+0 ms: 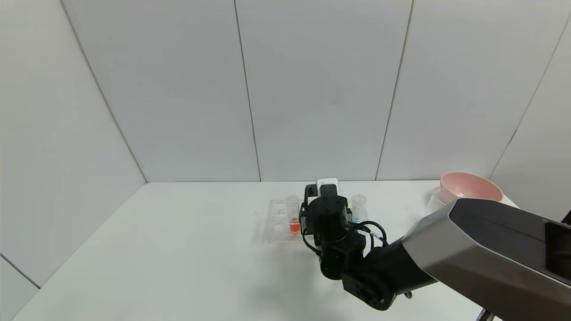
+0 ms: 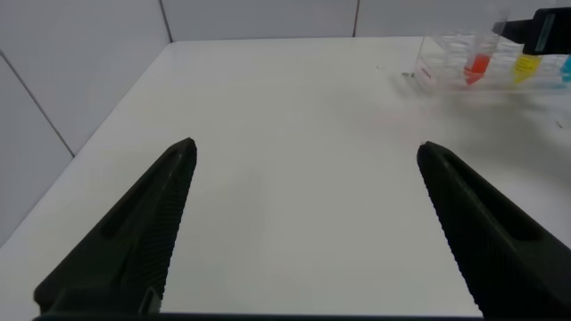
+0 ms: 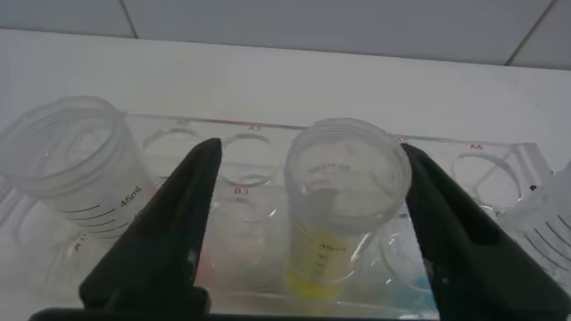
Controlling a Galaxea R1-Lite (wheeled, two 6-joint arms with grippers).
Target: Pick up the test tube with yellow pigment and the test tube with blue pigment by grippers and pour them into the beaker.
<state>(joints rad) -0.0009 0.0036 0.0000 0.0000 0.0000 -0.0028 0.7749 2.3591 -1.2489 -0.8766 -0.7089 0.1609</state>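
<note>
Caught early: right gripper point(image 3: 308, 223) straddled the test tube with yellow pigment point(image 3: 343, 209) in its rack point(image 3: 500, 165), jaws spread, not yet clamped. Nothing lifted or poured; left gripper point(image 2: 303, 223) parked, gaping.

Rack point(image 1: 279, 220) stands mid-desk point(image 1: 178, 249); bowl point(image 1: 468, 187) at far right; right gripper point(image 3: 308, 223) straddles the yellow tube point(image 3: 343, 205) in the rack.

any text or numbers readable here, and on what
"A3" in red on the rack, by a hole
"B3" in red on the rack, one row nearer
"A6" in red, near the rack's end
"45mL" on the red tube
Print on the yellow tube: too blurred
</note>
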